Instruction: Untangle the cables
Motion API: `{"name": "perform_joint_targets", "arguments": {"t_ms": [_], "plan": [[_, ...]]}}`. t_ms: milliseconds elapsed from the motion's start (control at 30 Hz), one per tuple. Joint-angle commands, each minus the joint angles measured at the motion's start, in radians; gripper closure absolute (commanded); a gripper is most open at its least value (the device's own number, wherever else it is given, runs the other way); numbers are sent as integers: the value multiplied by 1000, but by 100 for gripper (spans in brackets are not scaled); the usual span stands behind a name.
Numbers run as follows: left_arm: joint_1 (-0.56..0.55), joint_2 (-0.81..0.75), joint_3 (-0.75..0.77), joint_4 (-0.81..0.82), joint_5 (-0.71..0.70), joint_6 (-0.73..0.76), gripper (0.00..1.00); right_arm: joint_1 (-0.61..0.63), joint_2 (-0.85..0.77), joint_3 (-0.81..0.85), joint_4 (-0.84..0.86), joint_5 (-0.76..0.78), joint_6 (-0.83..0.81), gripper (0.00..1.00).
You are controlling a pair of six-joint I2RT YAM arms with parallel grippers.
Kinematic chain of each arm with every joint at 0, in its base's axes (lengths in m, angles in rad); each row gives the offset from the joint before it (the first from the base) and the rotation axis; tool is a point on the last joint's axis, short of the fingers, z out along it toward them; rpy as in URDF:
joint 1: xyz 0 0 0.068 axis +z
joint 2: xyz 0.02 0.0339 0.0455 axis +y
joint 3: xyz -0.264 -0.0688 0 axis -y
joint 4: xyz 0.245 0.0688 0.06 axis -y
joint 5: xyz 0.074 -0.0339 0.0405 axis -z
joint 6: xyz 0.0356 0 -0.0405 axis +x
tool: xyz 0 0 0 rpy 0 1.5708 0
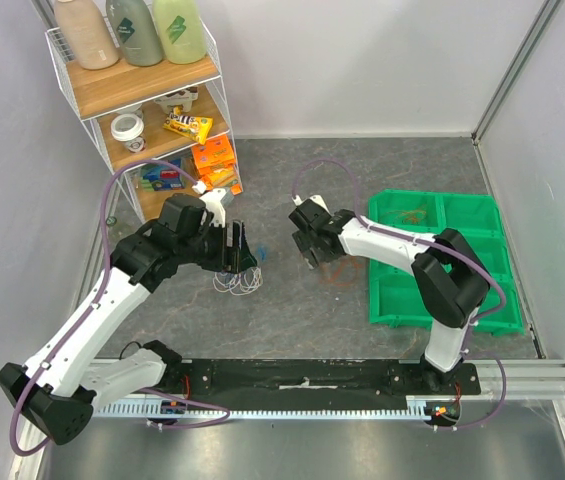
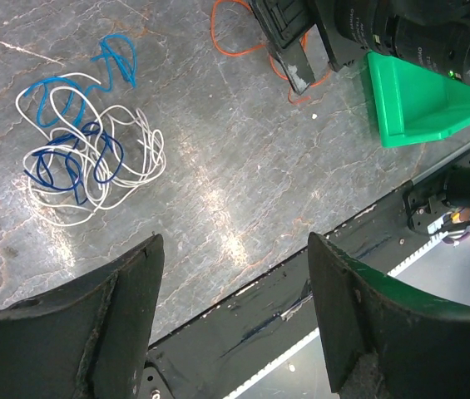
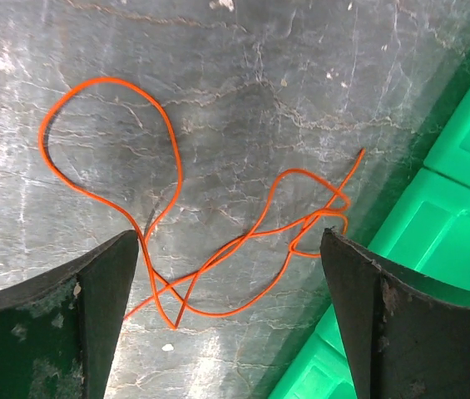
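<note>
Now the left gripper (image 2: 235, 245), jaws apart and empty, should pinch one blue loop at the rim of the white-and-blue tangle (image 2: 85, 158) at its one o'clock, while the right gripper (image 3: 228, 241), likewise spread, hovers over the lone orange cable (image 3: 174, 158).

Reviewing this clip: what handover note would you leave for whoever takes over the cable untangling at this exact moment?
Hands: the left hand is open and empty, hovering beside the white and blue cables. The right hand is open and empty, directly above the orange cable.
Done: the orange cable lies by itself on the table, loosely looped, next to the green bin.
Left: the white and blue cables are tangled in one clump and need separating.
</note>
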Motion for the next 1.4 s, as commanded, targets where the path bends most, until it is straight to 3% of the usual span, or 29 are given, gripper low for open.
{"name": "perform_joint_targets", "arguments": {"t_ms": [0, 300, 467, 533, 633, 933, 1133, 1367], "plan": [[3, -11, 4, 5, -5, 50, 25, -11, -16, -42, 18, 31, 65, 2], [3, -4, 8, -1, 9, 52, 25, -44, -70, -192, 153, -111, 88, 2], [2, 9, 9, 2, 25, 48, 25, -71, -80, -299, 252, -251, 112, 13], [3, 8, 9, 0, 27, 47, 25, -75, -82, -326, 311, -324, 103, 21], [2, 9, 9, 0, 32, 45, 25, -75, -71, -326, 345, -404, 86, 42], [3, 16, 23, -10, 24, 45, 25, -75, -152, -218, 334, -406, 57, 100], [3, 28, 34, -12, 18, 45, 25, -107, -278, -77, 253, -328, 88, 100], [3, 31, 37, -12, 16, 44, 26, -293, -310, 131, 121, -358, 140, 100]]}}
